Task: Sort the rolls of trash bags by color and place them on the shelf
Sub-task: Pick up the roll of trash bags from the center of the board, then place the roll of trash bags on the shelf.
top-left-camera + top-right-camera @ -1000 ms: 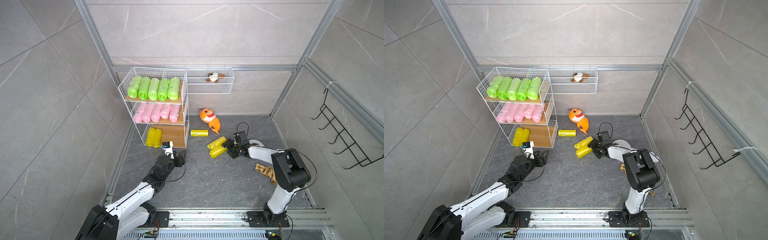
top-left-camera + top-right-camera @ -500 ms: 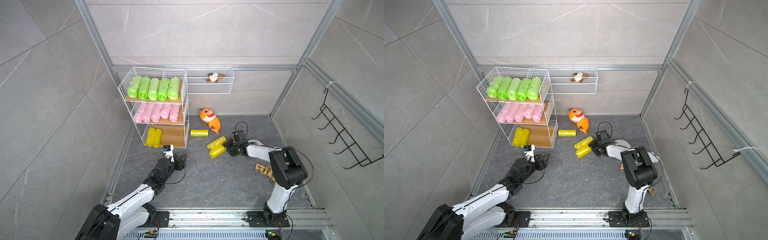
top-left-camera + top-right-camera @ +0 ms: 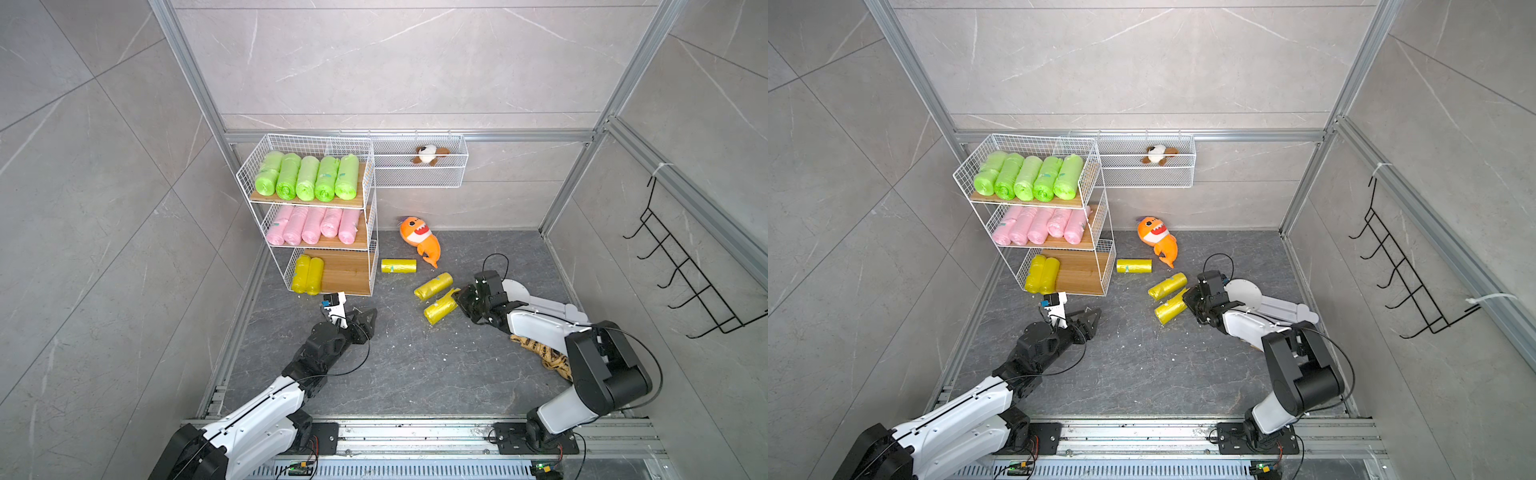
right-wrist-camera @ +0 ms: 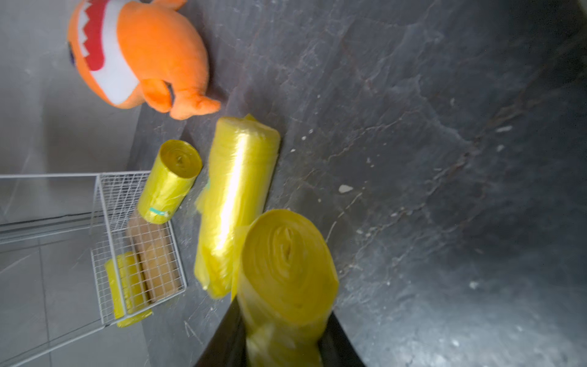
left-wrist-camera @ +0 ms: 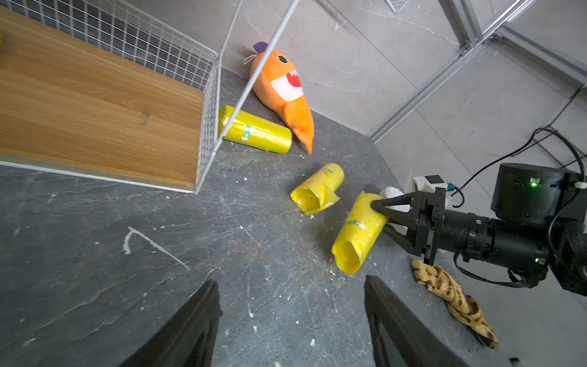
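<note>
White arm links (image 3: 266, 410) w/ blk joints, cables, fingers (image 5: 193, 324)

Right pincer (image 5: 379, 215) tight on yellow roll (image 5: 357, 235) (formerly agape)

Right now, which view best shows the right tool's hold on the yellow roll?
Left wrist: the right tool is seen side-on, clamped across the yellow roll. Right wrist shows the roll's end, blurred, between the jaws; in both top views it is small and partly hidden.
</note>
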Tool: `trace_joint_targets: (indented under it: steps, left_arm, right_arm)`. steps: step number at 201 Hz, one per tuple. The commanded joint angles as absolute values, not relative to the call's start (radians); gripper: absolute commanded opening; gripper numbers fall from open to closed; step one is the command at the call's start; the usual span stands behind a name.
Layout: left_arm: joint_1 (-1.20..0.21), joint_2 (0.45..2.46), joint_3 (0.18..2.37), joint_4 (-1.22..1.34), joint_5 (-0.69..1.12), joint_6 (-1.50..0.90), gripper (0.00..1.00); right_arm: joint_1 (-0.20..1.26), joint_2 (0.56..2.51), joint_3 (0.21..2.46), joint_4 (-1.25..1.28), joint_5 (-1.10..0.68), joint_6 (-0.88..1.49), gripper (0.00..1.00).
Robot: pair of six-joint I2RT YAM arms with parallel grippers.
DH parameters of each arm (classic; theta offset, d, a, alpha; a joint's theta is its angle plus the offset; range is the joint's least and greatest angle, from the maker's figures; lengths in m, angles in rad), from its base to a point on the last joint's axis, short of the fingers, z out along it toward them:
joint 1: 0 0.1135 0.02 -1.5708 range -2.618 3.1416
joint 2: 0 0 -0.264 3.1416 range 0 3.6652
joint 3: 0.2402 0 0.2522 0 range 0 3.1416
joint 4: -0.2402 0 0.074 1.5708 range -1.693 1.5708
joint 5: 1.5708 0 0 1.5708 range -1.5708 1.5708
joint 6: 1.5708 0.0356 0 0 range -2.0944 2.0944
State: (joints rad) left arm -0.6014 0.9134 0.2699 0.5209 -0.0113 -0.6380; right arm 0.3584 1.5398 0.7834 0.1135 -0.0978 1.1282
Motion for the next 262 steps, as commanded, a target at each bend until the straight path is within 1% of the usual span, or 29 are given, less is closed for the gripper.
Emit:
trace_joint_targets:
  steps: [1,33,73,100,133,168,179,201,213,221,229,247,262]
  left_arm:
    - [-0.649,0.953,0.307,0.659,0.042,-0.715,0.76]
    - [-0.707,1.092,0.365,0.793,0.095,-0.801,0.81]
    - [-0.716,1.27,0.439,0.967,0.187,-0.887,0.85]
    - [-0.715,1.341,0.491,0.965,0.204,-0.892,0.86]
    - [-0.716,1.407,0.531,0.964,0.264,-0.905,0.85]
    - [-0.719,1.441,0.551,0.962,0.323,-0.897,0.8]
    - [-0.719,1.446,0.556,0.953,0.343,-0.888,0.76]
    - [-0.716,1.435,0.562,0.919,0.352,-0.851,0.66]
    - [-0.714,1.424,0.568,0.881,0.354,-0.821,0.63]
    - [-0.715,1.416,0.575,0.847,0.357,-0.801,0.63]
    - [-0.713,1.408,0.579,0.816,0.363,-0.779,0.64]
    - [-0.708,1.388,0.576,0.777,0.364,-0.752,0.73]
    - [-0.699,1.374,0.563,0.776,0.358,-0.746,0.76]
  right_arm:
    - [0.399,1.449,0.769,0.188,-0.103,1.168,0.31]
    - [0.468,1.377,0.79,0.19,-0.109,1.177,0.31]
    - [0.544,1.365,0.835,0.21,-0.145,1.196,0.31]
    - [0.576,1.347,0.842,0.22,-0.155,1.202,0.31]
    - [0.597,1.317,0.841,0.211,-0.153,1.2,0.31]
    - [0.603,1.311,0.845,0.211,-0.164,1.188,0.31]
    - [0.603,1.315,0.848,0.209,-0.169,1.185,0.31]
    - [0.603,1.319,0.862,0.189,-0.176,1.154,0.31]
    - [0.602,1.315,0.868,0.182,-0.178,1.134,0.31]
    - [0.603,1.314,0.876,0.17,-0.179,1.117,0.31]
    - [0.602,1.312,0.884,0.156,-0.181,1.099,0.31]
    - [0.603,1.307,0.896,0.126,-0.179,1.067,0.31]
    - [0.603,1.305,0.9,0.116,-0.179,1.052,0.31]
